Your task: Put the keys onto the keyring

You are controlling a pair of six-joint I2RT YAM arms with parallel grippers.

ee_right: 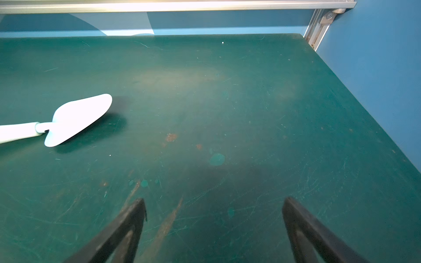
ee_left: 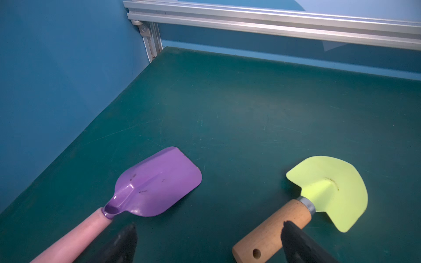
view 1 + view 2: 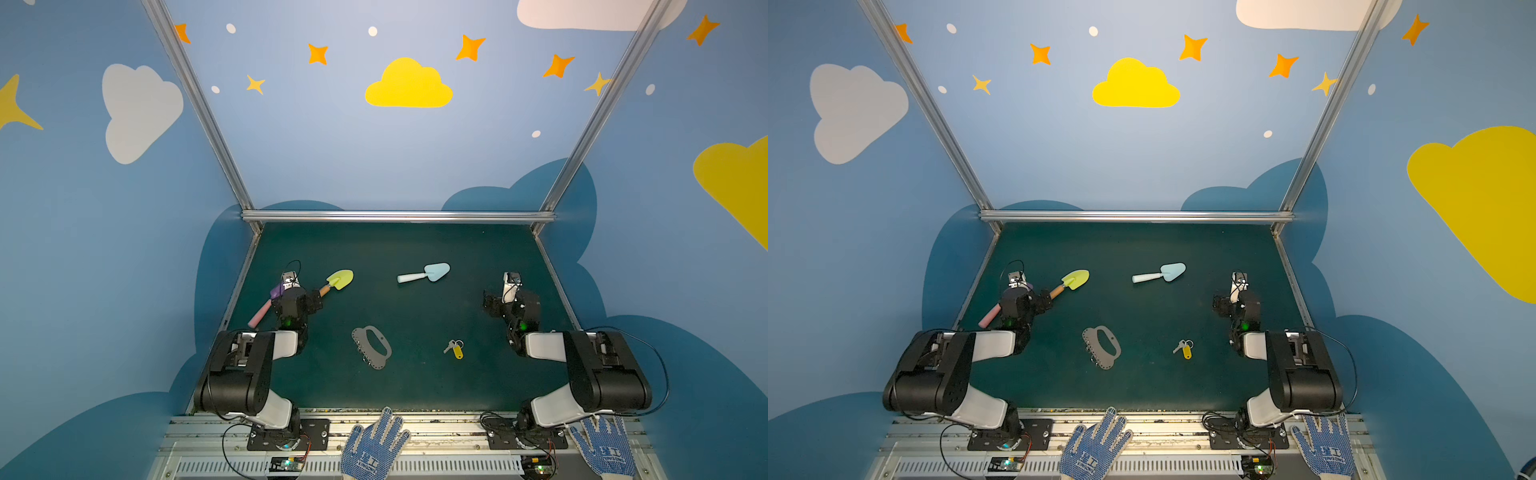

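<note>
The keys, a small silver key with a yellow tag on a split ring, lie on the green mat right of centre near the front. The keyring, a flat grey plate with an oval cutout, lies to their left. Neither appears in the wrist views. My left gripper hangs open and empty over the mat at the left, behind the keyring and apart from it. My right gripper stands open over bare mat at the right, behind the keys, holding nothing.
A purple shovel with a pink handle and a yellow-green shovel with a wooden handle flank the left gripper. A pale blue shovel lies mid-back. Two blue-dotted gloved hands rest at the front rail.
</note>
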